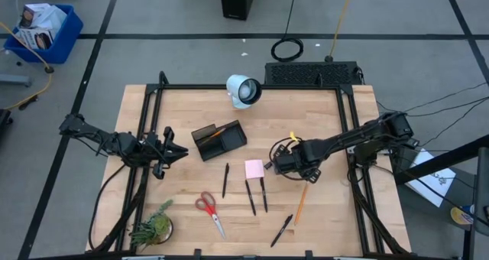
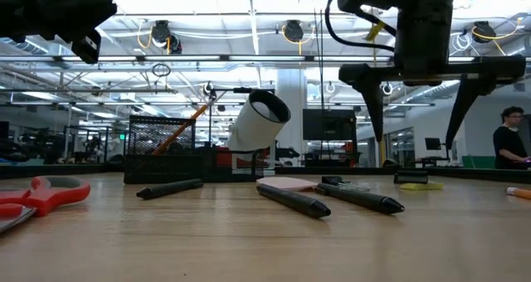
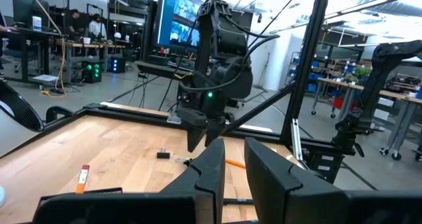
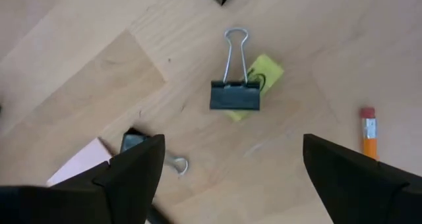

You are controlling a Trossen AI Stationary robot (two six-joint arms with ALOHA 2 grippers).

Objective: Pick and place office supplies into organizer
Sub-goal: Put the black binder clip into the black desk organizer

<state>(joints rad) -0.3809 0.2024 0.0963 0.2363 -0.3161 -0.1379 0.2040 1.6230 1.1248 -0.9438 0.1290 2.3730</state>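
My right gripper (image 1: 284, 165) (image 2: 417, 108) is open wide and empty. It hangs above the table, pointing down, just right of the pink sticky pad (image 1: 254, 168). Below it a black binder clip (image 4: 235, 95) lies on a yellow scrap (image 4: 258, 76), and a second clip (image 4: 135, 143) lies by the pad's corner (image 4: 82, 163). The black organizer (image 1: 218, 140) holds one orange pencil. Three black pens (image 1: 250, 196) lie near the pad, with another pen (image 1: 281, 229), an orange pencil (image 1: 301, 205) and red scissors (image 1: 208, 209) nearer the front. My left gripper (image 1: 182, 151) (image 3: 235, 174) waits at the table's left, empty, with a narrow gap between its fingers.
A white cylindrical lamp (image 1: 243, 90) lies at the table's far edge, with a black grille box (image 1: 313, 73) behind it to the right. A green plant (image 1: 153, 225) stands at the front left corner. Black frame rails (image 1: 348, 130) run along both sides of the table.
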